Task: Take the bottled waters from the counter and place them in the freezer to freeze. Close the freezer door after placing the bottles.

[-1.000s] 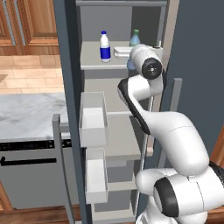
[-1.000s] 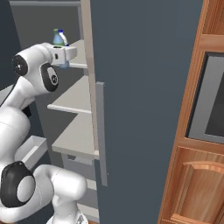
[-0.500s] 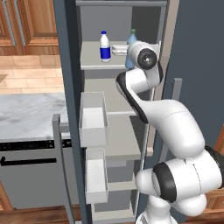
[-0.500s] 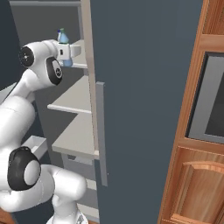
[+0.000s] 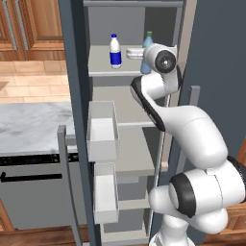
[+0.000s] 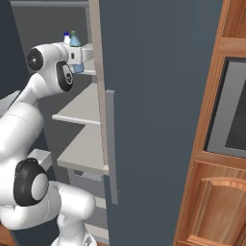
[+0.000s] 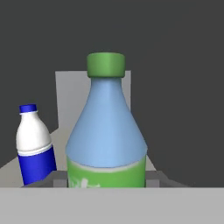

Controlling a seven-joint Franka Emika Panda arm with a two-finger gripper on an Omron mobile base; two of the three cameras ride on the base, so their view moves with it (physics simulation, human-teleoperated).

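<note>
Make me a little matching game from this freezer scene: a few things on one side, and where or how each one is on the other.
Things:
1. green-capped bottle
2. blue-capped bottle
3. gripper
4. freezer door

States:
A. standing free on the top shelf
B. swung open, white bins showing
C. held low on its body
D. shut on a bottle

Pairs: 1-C, 2-A, 3-D, 4-B

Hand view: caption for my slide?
Tool shut on green-capped bottle, blue-labelled bottle standing behind on the freezer shelf.
</note>
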